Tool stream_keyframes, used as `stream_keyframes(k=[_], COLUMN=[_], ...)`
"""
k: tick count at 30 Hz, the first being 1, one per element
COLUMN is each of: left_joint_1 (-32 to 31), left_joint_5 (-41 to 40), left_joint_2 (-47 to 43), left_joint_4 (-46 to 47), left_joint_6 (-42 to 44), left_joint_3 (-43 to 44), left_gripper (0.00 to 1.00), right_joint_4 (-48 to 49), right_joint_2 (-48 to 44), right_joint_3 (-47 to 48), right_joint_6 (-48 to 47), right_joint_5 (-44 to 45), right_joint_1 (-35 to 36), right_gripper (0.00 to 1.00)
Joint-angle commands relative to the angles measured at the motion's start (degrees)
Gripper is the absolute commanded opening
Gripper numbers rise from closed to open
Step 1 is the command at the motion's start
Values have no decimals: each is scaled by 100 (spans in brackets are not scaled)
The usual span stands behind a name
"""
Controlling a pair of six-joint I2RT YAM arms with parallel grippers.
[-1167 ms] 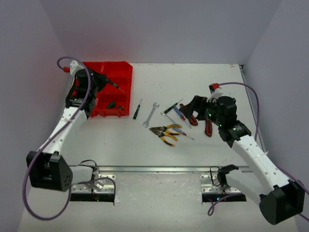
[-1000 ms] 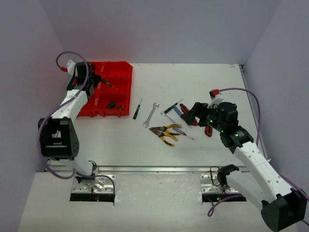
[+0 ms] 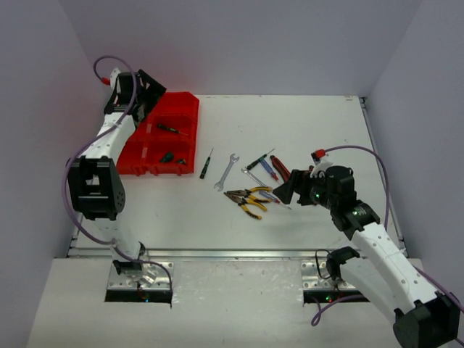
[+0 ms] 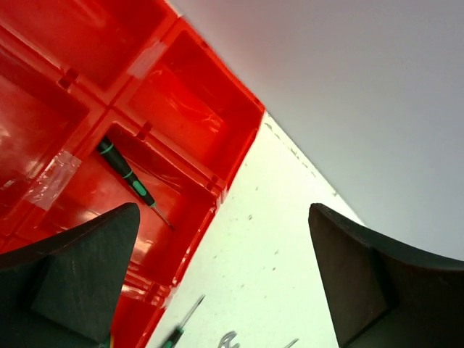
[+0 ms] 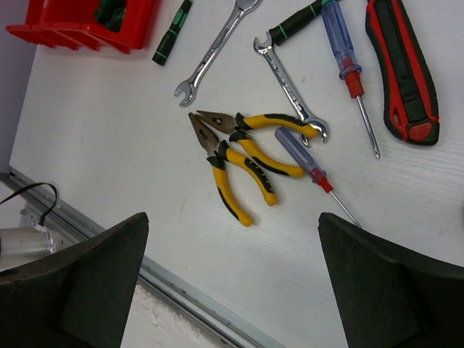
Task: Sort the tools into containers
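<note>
Left gripper (image 3: 151,88) hangs high over the far left corner of the red tray (image 3: 196,145). It is spread wide with nothing in it. Right gripper (image 3: 286,190) hangs over the pile of tools (image 3: 246,196), also spread wide and holding nothing.

One green screwdriver (image 4: 127,174) lies in the tray's middle box, on the side facing the pile. A few small dark tools (image 3: 172,157) sit in the near box. Most tools are on the counter (image 3: 304,123), not yet sorted: two pliers (image 5: 220,150), wrenches (image 5: 214,51), screwdrivers (image 5: 172,32) and the red cutters (image 5: 402,69). So the job looks early, and the step in hand looks like going for the next tool.

The right gripper has the pliers in the middle of its camera view, so they seem the likely pick. It would need to drop down, close on them and carry them across to the tray. That could be tricky. One wrench (image 5: 290,87) rests against a yellow handle and a blue screwdriver (image 5: 308,163) lies tight beside it, so they might get dragged along.

Room is good on the near side of the pliers, where the counter is bare up to its front edge. A green screwdriver and a wrench lie between the pile and the tray. The tray sits close to the left wall (image 3: 43,87), so the left arm has little room there.
</note>
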Motion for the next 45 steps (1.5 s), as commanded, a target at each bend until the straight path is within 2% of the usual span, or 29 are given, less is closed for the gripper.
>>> stream_keyframes(k=[1, 5, 8, 11, 12, 16, 20, 23, 31, 36, 37, 39, 43, 45], left_joint_1=[-1178, -2048, -2606, -2960, -3025, -3042, -3069, -3056, -2827, -2712, -2711, -2703, -2703, -2703], left_joint_5=[-394, -405, -440, -692, -653, -660, -864, -1079, -815, -550, -511, -338, -134, -80], left_joint_2=[-785, -859, -438, 45, 238, 716, 1268, 1550, 2280, 2485, 2509, 2523, 2514, 2513], left_joint_4=[-963, -1386, -1718, -1980, -2029, -2304, -2654, -2848, -2863, -2770, -2749, -2692, -2587, -2585], left_joint_6=[1536, 2266, 2780, 3133, 3238, 3343, 3424, 3448, 3614, 3629, 3622, 3620, 3585, 3580], left_joint_3=[847, 176, -8, 145, 185, 370, 526, 731, 1140, 1128, 1113, 1048, 925, 934], left_gripper=[100, 100, 98, 91, 85, 71, 63, 63, 62, 58, 55, 34, 14, 11], right_joint_4=[191, 210, 207, 207, 207, 216, 219, 281, 453, 572, 604, 629, 636, 665], right_joint_2=[349, 553, 485, 382, 302, 99, -23, -36, -38, -88, -81, -24, 61, 23], right_joint_3=[187, 264, 210, 143, 87, -88, -249, -315, -329, -414, -437, -443, -432, -457], right_joint_6=[572, 757, 736, 734, 734, 678, 599, 563, 410, 364, 372, 378, 380, 391], right_joint_5=[123, 16, -138, -167, -175, -216, -269, -344, -760, -748, -747, -764, -806, -813], right_joint_1=[5, 1, 5, 5, 5, 4, 5, -4, -2, -4, 3, 1, 3, 1], right_gripper=[99, 99, 99, 99, 99, 99, 99, 99, 99, 99, 99, 99, 99, 99])
